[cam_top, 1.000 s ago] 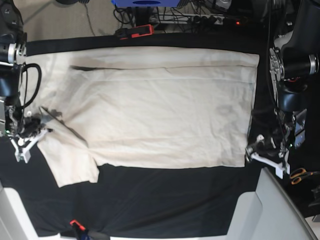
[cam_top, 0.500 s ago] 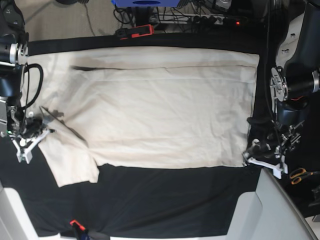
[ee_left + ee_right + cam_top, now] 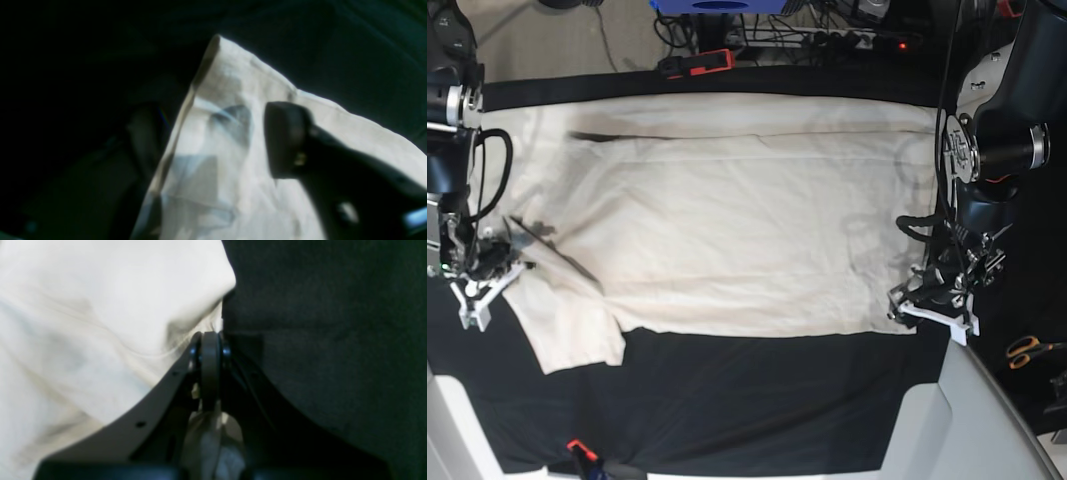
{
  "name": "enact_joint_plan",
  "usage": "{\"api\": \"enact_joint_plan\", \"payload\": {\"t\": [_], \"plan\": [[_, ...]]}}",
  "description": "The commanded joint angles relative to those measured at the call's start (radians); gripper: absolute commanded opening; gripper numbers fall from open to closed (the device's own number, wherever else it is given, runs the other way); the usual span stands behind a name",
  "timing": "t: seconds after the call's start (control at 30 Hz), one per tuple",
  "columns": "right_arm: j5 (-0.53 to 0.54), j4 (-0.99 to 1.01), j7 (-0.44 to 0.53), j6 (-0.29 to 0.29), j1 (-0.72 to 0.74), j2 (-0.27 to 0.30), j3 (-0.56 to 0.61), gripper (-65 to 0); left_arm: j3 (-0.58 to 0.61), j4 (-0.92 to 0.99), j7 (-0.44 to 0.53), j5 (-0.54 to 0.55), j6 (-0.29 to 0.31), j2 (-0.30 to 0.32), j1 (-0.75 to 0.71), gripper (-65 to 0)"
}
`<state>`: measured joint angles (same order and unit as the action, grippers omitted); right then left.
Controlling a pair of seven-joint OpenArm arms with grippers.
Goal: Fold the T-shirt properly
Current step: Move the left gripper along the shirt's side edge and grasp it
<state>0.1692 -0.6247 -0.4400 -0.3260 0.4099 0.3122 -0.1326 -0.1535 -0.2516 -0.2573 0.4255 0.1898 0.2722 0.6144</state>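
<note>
At hem: T-shirt (image 3: 737, 220) (not yet pinched).

My T-shirt (image 3: 727, 230) is plain cream, unpatterned, with grey shadowed creases. The table cloth (image 3: 757, 400) under it is solid black. My left gripper (image 3: 927, 305) has white finger parts on a black body. Scissors (image 3: 1027, 352) show orange handles. A clamp (image 3: 697, 64) is orange-red and black.

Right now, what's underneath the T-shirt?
A black cloth lies under the T-shirt, showing along the near edge and both sides. Whatever sits beneath the shirt's middle is covered, so I can't tell what else is there.
</note>
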Motion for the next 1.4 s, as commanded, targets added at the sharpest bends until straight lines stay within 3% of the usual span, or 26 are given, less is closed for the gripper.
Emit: {"api": "enact_joint_plan", "payload": {"t": [0.0,0.13,0.27,0.4,0.57,0.8,1.1,1.17,1.3,1.37], "plan": [[0.006,-0.017,0.014,-0.005,0.027,0.015,-0.003,-65.0,0.001,0.005,-0.081,-0.001,-0.003,-0.001,-0.001,-31.8],[0.006,-0.017,0.014,-0.005,0.027,0.015,-0.002,-65.0,-0.004,-0.01,-0.121,0.0,-0.003,0.002,-0.038,-49.7],[0.006,-0.017,0.014,-0.005,0.027,0.015,-0.003,-65.0,-0.004,-0.104,-0.147,0.0,-0.003,0.006,-0.109,-53.0],[0.006,-0.017,0.014,-0.005,0.027,0.015,-0.002,-65.0,-0.004,-0.2,-0.202,0.0,-0.003,0.006,-0.169,-65.0],[0.006,-0.017,0.014,-0.005,0.027,0.015,-0.002,-65.0,-0.007,-0.338,-0.277,0.002,-0.003,0.006,-0.236,-65.0],[0.006,-0.017,0.014,-0.005,0.027,0.015,-0.002,-65.0,-0.205,-0.549,-0.405,-0.006,-0.003,0.0,-0.359,-65.0],[0.006,-0.016,0.014,-0.005,0.027,0.012,-0.002,-65.0,-0.211,-0.651,-0.409,-0.006,-0.005,0.005,-0.4,-65.0],[0.006,-0.013,0.014,-0.005,0.027,0.012,-0.002,-65.0,-0.215,-0.662,-0.409,-0.003,-0.028,0.005,-0.402,-65.0],[0.005,-0.013,0.014,-0.005,0.027,0.012,0.0,-65.0,-0.217,-0.742,-0.409,0.0,-0.043,0.005,-0.419,-47.2],[0.005,-0.013,0.014,-0.005,0.027,0.012,0.0,-65.0,-0.219,-0.77,-0.411,0.0,-0.045,0.006,-0.42,-42.9]]}}
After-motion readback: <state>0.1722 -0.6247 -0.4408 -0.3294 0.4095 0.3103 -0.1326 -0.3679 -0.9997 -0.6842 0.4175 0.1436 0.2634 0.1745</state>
